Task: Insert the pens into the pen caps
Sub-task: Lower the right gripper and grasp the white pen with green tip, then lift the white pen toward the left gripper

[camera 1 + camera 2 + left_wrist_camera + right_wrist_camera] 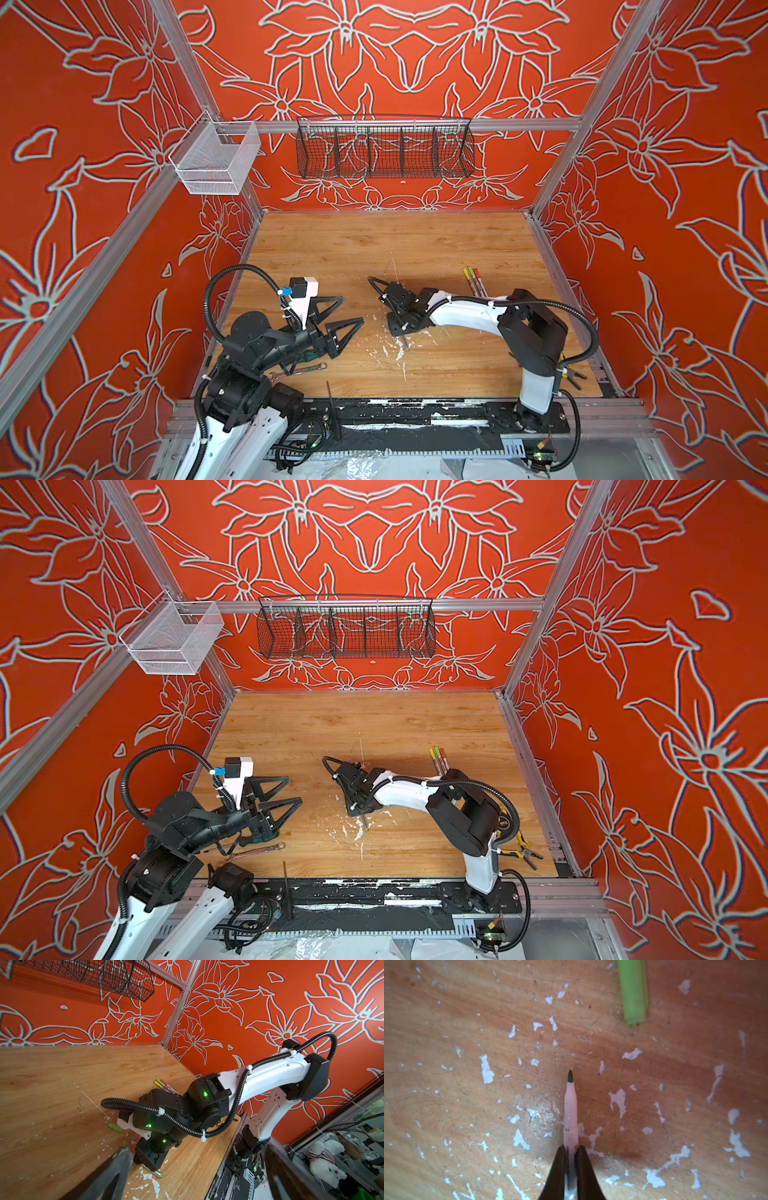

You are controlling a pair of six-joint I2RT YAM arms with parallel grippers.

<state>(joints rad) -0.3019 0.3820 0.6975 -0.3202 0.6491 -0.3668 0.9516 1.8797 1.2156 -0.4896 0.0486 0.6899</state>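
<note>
My right gripper (571, 1150) is shut on a white-barrelled pen (570, 1109) with a dark green tip, low at the tabletop near the middle. The pen's green rear end (159, 1174) sticks out behind the fingers, and shows in both top views (405, 345) (366, 825). A green pen cap (634, 993) lies on the wood a short way beyond the tip and off to one side; the left wrist view shows this cap (115, 1127) too. Three more pens (474, 280) (439, 759) lie side by side at the back right. My left gripper (352, 308) (294, 788) hangs open and empty on the left.
A silver wrench (300, 370) and a green-handled screwdriver (309, 355) lie under the left arm. Yellow-handled pliers (521, 850) sit at the front right. A black wire basket (384, 149) and a white one (216, 160) hang on the frame. White paint flakes mark the table (374, 249).
</note>
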